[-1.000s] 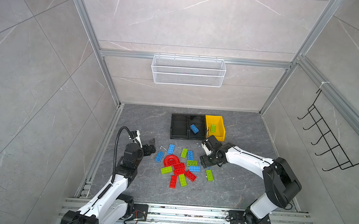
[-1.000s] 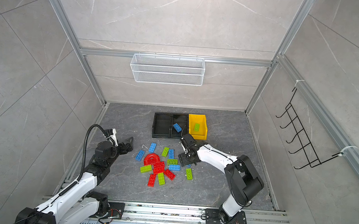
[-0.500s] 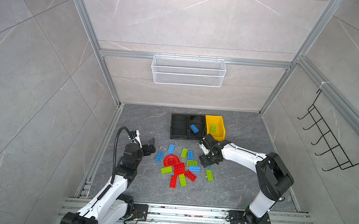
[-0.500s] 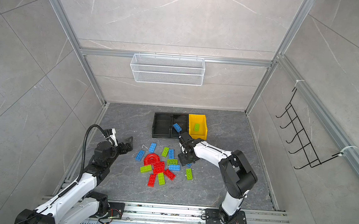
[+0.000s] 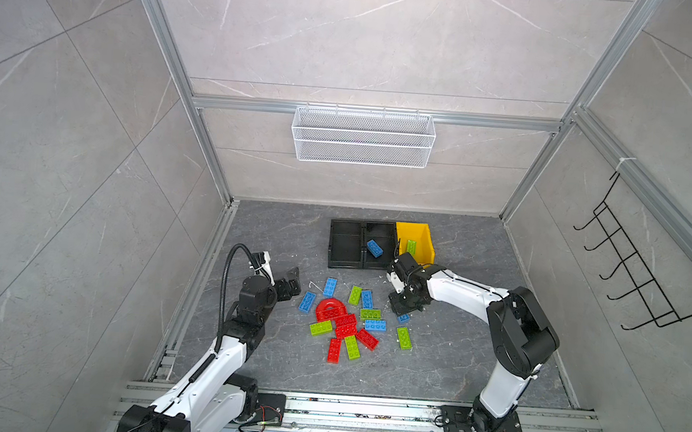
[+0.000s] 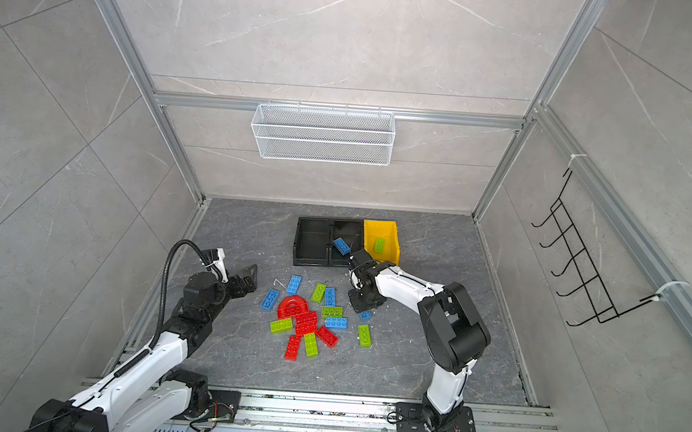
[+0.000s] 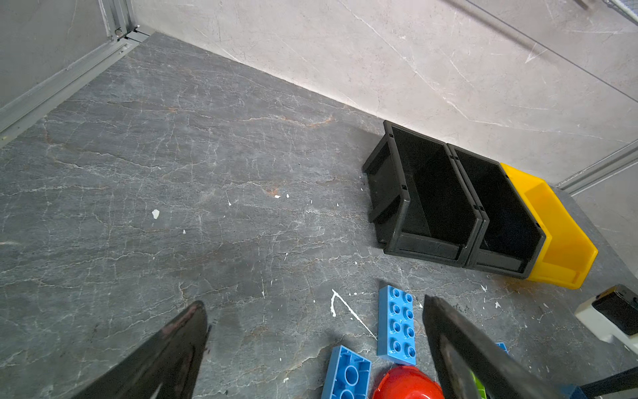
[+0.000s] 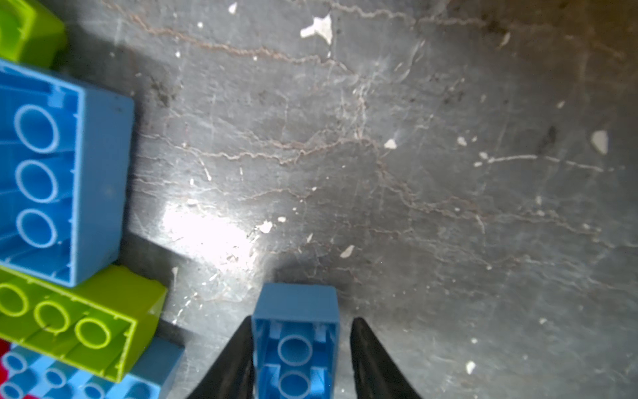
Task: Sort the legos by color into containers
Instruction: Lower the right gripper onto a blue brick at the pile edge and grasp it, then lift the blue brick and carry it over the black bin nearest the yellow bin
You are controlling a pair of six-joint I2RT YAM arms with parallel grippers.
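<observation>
Both right-arm fingers (image 8: 373, 362) point down, straddling an upturned blue brick (image 8: 295, 345).

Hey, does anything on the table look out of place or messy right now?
Nothing serious. White chips litter the grey table, and a thin bent white sliver lies beside a studs-up blue brick. The small blue brick between the jaws of the right gripper lies hollow side up.

Legos (image 5: 345, 321): red, blue, lime green | bins (image 5: 346, 242): two black, one yellow | floor (image 5: 276, 229): grey, pale-veined | wall basket (image 5: 362, 143): white wire mesh
</observation>
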